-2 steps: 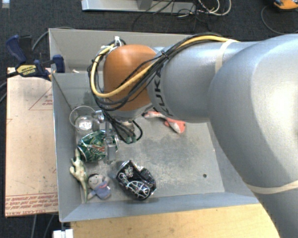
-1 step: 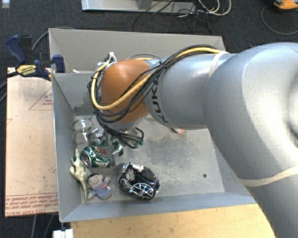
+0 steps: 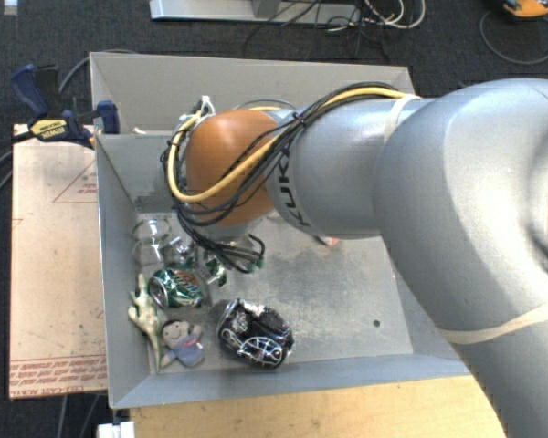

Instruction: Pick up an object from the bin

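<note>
Down in the grey bin's (image 3: pixel 119 245) left side, the pincer (image 3: pixel 199 255) hung over a crushed green can (image 3: pixel 178 287); whether it was open couldn't be told.

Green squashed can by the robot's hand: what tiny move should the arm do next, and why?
Probably a small move down toward the green crumpled metal can. The gripper hangs under the orange wrist cover, just above-right of that can in the view, and the can looks like the nearest thing, with a clear shiny wrapper beside it.
</note>
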`<state>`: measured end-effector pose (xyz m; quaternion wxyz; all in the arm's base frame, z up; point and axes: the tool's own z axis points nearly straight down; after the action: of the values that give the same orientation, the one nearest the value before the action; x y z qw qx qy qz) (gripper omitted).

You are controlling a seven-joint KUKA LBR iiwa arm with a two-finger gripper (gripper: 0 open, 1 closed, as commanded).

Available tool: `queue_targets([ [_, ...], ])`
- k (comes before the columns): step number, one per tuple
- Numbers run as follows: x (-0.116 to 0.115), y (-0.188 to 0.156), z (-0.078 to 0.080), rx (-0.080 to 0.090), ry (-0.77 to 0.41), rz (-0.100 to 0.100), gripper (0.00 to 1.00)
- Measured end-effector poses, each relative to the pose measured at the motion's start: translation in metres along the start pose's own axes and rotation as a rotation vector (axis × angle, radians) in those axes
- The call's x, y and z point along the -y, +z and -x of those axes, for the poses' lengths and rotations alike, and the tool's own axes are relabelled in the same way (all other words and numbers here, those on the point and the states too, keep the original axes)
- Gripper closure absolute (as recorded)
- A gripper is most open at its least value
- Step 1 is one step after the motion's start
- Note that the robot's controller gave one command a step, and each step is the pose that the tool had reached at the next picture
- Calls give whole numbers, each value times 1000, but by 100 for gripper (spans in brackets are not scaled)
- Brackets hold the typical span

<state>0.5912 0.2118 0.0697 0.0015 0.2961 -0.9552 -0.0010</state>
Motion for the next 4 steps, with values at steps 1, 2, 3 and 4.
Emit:
queue_targets([
  [1, -1, 0, -1, 1, -17, 1, 100],
  [2, -4, 0, 2, 1, -45, -3, 100],
  [3, -2, 0, -3, 1, -74, 1, 100],
  [4, -10, -1, 3, 1, -176, -9, 100],
])
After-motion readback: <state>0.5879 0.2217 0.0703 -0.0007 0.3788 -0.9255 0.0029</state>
